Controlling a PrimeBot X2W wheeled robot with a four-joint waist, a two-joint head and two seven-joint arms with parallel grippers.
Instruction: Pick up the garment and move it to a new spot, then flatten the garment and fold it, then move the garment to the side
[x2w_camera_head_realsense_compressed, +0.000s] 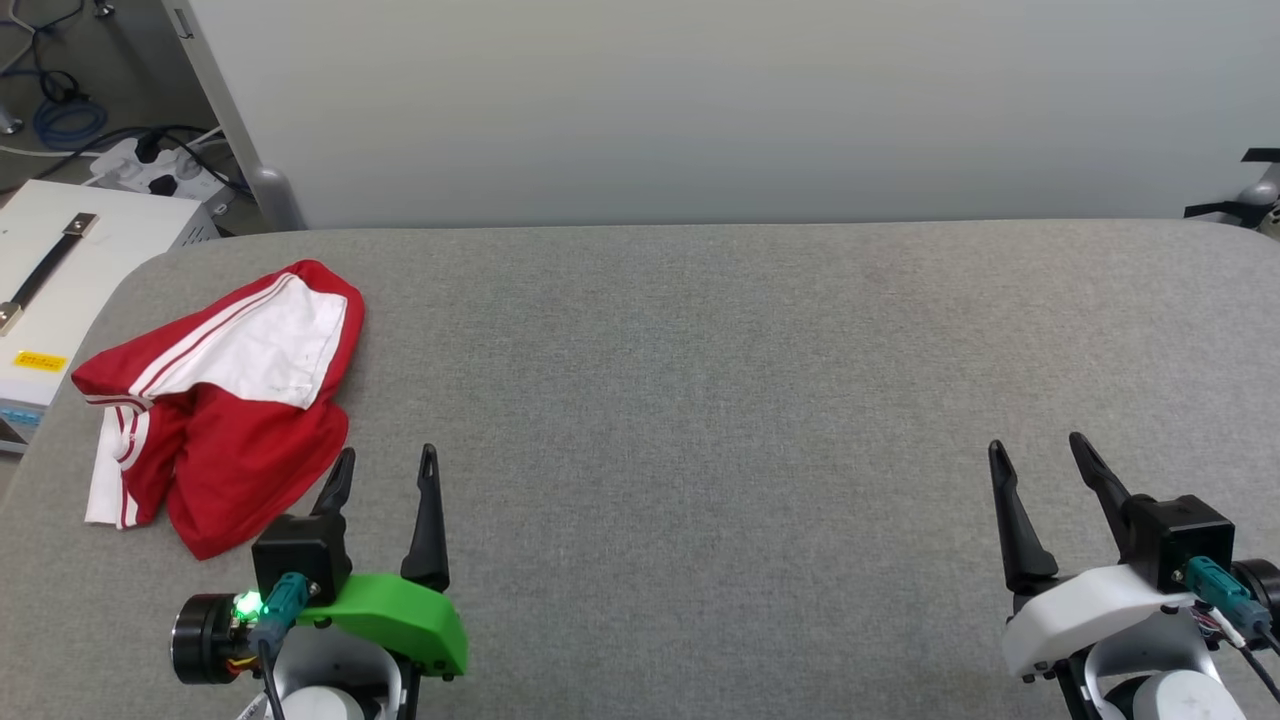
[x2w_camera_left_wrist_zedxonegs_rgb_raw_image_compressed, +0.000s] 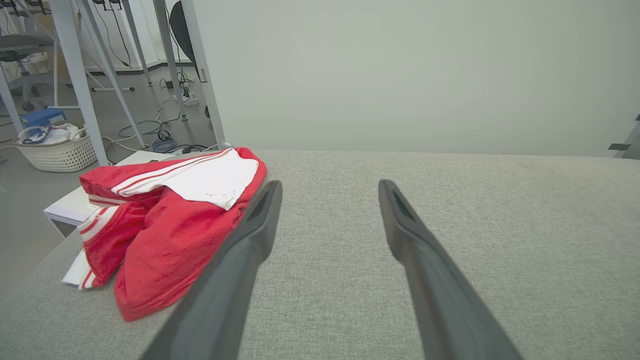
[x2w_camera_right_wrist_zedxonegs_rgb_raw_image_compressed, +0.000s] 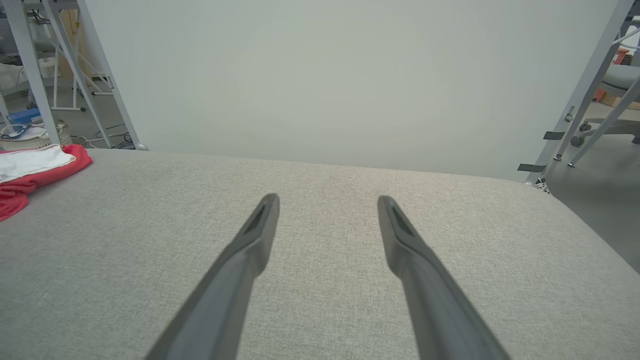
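Lying in a crumpled heap at about 9 o'clock on the grey cloth-covered table (x2w_camera_head_realsense_compressed: 700, 400), the garment (x2w_camera_head_realsense_compressed: 240, 470) sits close to the table's left edge. It is mostly red, with a white panel turned up on top and red-and-white striped trim along its 9 o'clock side. No lettering can be made out.

The left jaws stand open at 7 o'clock in the head view, empty, their two dark fingers (x2w_camera_head_realsense_compressed: 428, 510) pointing toward 12. The finger nearer the cloth ends right at the heap's 5 o'clock edge; it does not touch the fabric. From the left wrist, the garment (x2w_camera_left_wrist_zedxonegs_rgb_raw_image_compressed: 165, 250) lies between 8 and 9 o'clock, partly behind that finger.

The right jaws stand open at 5 o'clock, empty, fingers (x2w_camera_head_realsense_compressed: 1012, 520) over bare cloth, well apart from the garment (x2w_camera_right_wrist_zedxonegs_rgb_raw_image_compressed: 15, 195), which the right wrist view shows at 9 o'clock.

A white box (x2w_camera_head_realsense_compressed: 60, 280) with a black handle stands off the table at 9 o'clock, and a pale partition (x2w_camera_head_realsense_compressed: 700, 100) rises at 12.
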